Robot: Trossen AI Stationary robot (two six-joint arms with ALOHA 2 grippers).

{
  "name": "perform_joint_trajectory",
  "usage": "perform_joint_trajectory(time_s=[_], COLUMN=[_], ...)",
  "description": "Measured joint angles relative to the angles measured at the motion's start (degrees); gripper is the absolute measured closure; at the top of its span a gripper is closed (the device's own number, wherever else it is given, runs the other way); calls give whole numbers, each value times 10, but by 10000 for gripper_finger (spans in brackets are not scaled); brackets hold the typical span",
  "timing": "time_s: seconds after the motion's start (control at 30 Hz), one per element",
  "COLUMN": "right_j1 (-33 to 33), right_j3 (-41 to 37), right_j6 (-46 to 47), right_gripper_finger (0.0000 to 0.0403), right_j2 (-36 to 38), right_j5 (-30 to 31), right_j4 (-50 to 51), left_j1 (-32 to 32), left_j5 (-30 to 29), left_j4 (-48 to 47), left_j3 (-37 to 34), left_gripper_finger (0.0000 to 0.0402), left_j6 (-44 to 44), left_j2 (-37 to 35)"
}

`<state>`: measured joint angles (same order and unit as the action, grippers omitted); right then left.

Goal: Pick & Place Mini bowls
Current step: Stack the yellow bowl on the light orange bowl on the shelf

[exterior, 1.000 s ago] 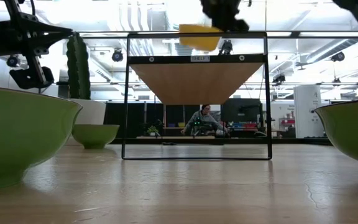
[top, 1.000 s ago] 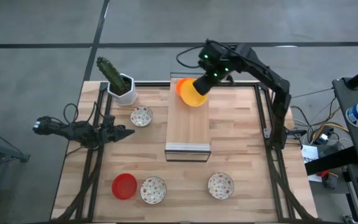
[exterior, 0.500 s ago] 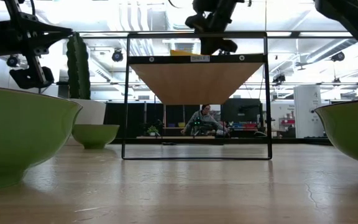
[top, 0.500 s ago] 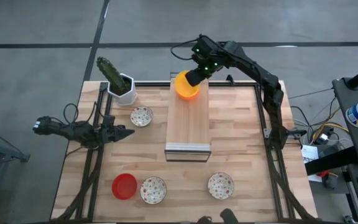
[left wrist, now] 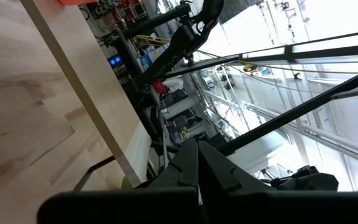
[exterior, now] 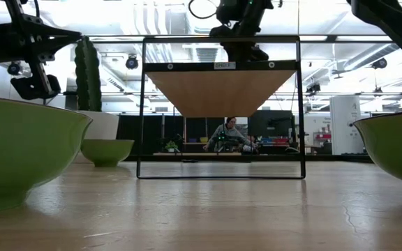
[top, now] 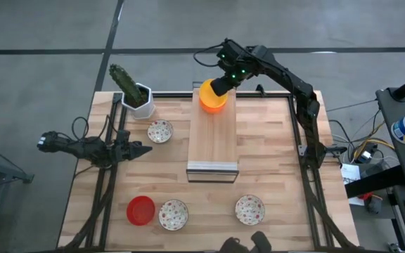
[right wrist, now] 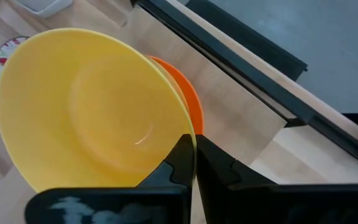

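Note:
My right gripper point(top: 221, 86) is over the far end of the raised wooden shelf point(top: 214, 144), shut on the yellow bowl point(top: 210, 92). The yellow bowl sits over the orange bowl point(top: 213, 106), whose rim point(right wrist: 190, 102) shows behind it in the right wrist view. A floral bowl point(top: 159, 131) stands on the table's left part. The red bowl point(top: 140, 209) and two more floral bowls point(top: 174, 214) point(top: 249, 209) rest along the near edge. My left gripper point(top: 138, 149) waits shut over the table's left side. My right gripper pinches the yellow bowl's rim point(right wrist: 188, 138) between its two fingers, one inside the bowl and one outside. The fingers slant down from the far right. The bowl is tilted and lies in the orange bowl on the shelf; whether it rests fully there I cannot tell.
A white pot with a green cactus point(top: 136, 97) stands at the far left corner. The shelf's black frame point(exterior: 142, 104) rises from the table's middle. In the low view, bowl undersides point(exterior: 19, 150) loom close at both sides. A person point(exterior: 227, 134) sits in the room behind.
My right gripper has moved down and a little toward the table's left, bringing the yellow bowl from above the shelf down onto the orange bowl at the shelf's far end. It has stayed shut on the bowl.

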<state>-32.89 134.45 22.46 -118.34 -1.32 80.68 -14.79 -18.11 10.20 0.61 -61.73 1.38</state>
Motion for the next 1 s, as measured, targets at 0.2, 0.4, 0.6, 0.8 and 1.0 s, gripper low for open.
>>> perform_joint_trajectory(time_s=[0.2,0.4,0.6,0.8,1.0], right_j1=[-2,-2,-1,0,0], right_j3=[-3,-24,-41,-42,-42], right_j6=[0,-2,-4,-6,-6], right_gripper_finger=[394,394,394,394,387], right_j2=[0,0,0,0,0], right_j5=[0,0,0,0,0], right_j4=[0,0,-1,-1,-1], left_j1=[0,0,0,0,0], left_j5=[0,0,0,0,0], left_j4=[0,0,0,0,0], left_j3=[0,0,0,0,0], left_gripper_finger=[401,401,401,401,401], left_j6=[0,0,-2,-5,-5], left_j2=[0,0,0,0,0])
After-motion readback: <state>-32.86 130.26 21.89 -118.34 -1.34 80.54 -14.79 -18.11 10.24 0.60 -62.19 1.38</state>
